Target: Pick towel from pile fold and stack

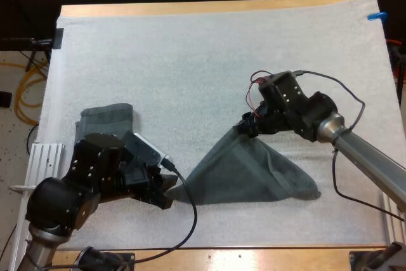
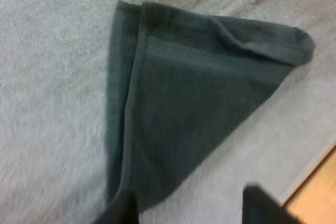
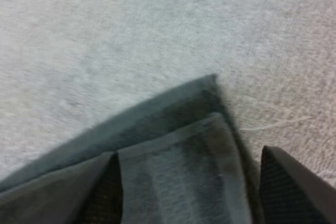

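Jaws, left gripper: recorded as parted. In the left wrist view the two black fingers stand well apart; one is placed at the narrow tip of the towel, the other over bare white mat, close to the wooden table edge. Nothing is clamped between them.

Jaws, right gripper: also recorded as parted. In the right wrist view the fingers are set wide on either side of a towel corner. The hemmed, folded edge is seen lying flat between them, not bunched or pinched.

Towel: dark grey-green, spread on the mat as a rough triangle, on the near half and right of centre in the high view. Its far apex is located directly at the right gripper. Its near-left point is located at the left gripper. Its third corner is rounded and lies toward the right, near the mat's front edge. A raised hem is noted along one side, with a fold rolled over near the rounded corner.

Second towel: same colour, lying flat on the left part of the mat, just beyond the left arm and partly covered by it. It is well apart from the triangular towel.

Table: wood is exposed along the far and near edges of the mat.
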`<state>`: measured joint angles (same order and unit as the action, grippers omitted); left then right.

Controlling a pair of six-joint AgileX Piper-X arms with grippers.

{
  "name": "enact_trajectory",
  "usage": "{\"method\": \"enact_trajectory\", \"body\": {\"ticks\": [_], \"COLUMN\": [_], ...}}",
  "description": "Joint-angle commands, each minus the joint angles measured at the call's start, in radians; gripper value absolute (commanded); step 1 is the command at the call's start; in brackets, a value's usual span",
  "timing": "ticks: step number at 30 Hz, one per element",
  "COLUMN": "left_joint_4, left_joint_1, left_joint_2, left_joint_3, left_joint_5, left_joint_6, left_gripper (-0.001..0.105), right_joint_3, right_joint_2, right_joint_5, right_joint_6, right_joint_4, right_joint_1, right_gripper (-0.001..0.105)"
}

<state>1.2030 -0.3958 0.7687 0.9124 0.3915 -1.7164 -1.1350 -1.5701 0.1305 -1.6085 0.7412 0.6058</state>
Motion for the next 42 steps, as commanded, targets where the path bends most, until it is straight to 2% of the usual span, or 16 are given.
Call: {"method": "enact_trajectory", "body": {"ticks": [1,12,22,25,27,32,34,39,42], "left_joint_4": [-0.001,-0.001,-0.003,-0.003,-0.003,-0.003,-0.003,-0.003,-0.003], "left_joint_1": [-0.003,-0.003,-0.003,-0.003,-0.003,-0.003,-0.003,-0.003,-0.003], "left_joint_2": [0.004,0.019,0.019,0.019,0.019,0.019,0.019,0.019,0.019], "left_joint_3": [-0.001,-0.001,-0.001,-0.001,-0.001,-0.001,-0.001,-0.001,-0.001], "left_joint_5": [-0.014,-0.015,-0.015,-0.015,-0.015,-0.015,-0.015,-0.015,-0.015], "left_joint_6": [-0.007,-0.007,-0.007,-0.007,-0.007,-0.007,-0.007,-0.007,-0.007], "left_gripper": [0.044,0.044,0.044,0.044,0.044,0.044,0.044,0.044,0.044], "right_joint_3": [-0.006,-0.006,-0.010,-0.022,-0.038,-0.081,-0.091,-0.126,-0.137], "right_joint_2": [-0.015,-0.179,-0.263,-0.288,-0.303,-0.325,-0.326,-0.325,-0.312], "right_joint_5": [0.025,0.031,0.031,0.032,0.045,0.076,0.062,-0.019,-0.029], "right_joint_6": [-0.035,-0.248,-0.259,-0.262,-0.262,-0.257,-0.258,-0.258,-0.258], "right_joint_4": [-0.007,-0.010,-0.072,-0.073,-0.073,-0.045,-0.032,0.042,0.067], "right_joint_1": [-0.014,-0.021,-0.021,-0.021,-0.021,-0.021,-0.021,-0.021,-0.021], "right_gripper": [0.055,0.055,0.054,0.046,0.037,0.032,0.029,0.001,0.000]}}
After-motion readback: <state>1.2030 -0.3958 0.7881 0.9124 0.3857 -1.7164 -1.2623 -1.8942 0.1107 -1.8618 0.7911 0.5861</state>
